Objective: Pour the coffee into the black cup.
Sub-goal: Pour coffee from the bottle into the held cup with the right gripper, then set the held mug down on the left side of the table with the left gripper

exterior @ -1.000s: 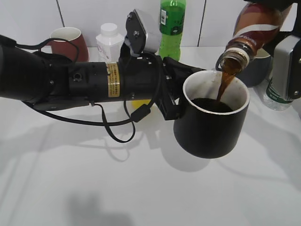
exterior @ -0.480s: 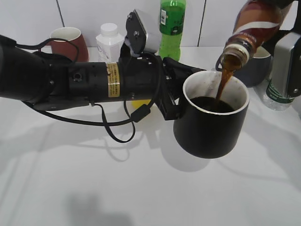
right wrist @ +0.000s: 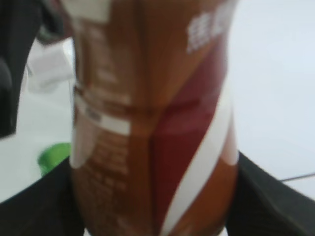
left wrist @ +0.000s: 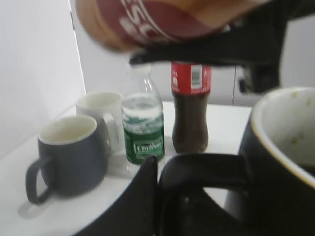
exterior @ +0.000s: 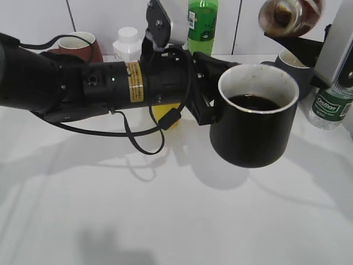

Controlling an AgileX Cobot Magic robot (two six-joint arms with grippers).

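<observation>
My left gripper (exterior: pixel 205 88) is shut on the handle of the black cup (exterior: pixel 255 132) and holds it above the table. Dark coffee fills the cup's lower part. In the left wrist view the jaws (left wrist: pixel 157 172) clamp the handle, with the cup (left wrist: pixel 285 162) at right. My right gripper (exterior: pixel 309 41) is shut on the coffee bottle (exterior: pixel 287 15), held blurred above and behind the cup at the top right. No stream falls from it. The bottle fills the right wrist view (right wrist: pixel 152 123) between the black fingers (right wrist: pixel 152 196), and crosses the top of the left wrist view (left wrist: pixel 162 22).
A maroon mug (exterior: pixel 83 47), a white bottle (exterior: pixel 128 45) and a green soda bottle (exterior: pixel 201 27) stand at the back. A dark grey mug (exterior: pixel 292 69) and a green-labelled water bottle (exterior: pixel 331 105) stand at right. A white mug (left wrist: pixel 101 113) and a cola bottle (left wrist: pixel 191 110) show in the left wrist view.
The coffee stream into the cup has stopped. The right gripper has lifted the bottle up and back, away from the cup. The left arm and cup have risen slightly.
</observation>
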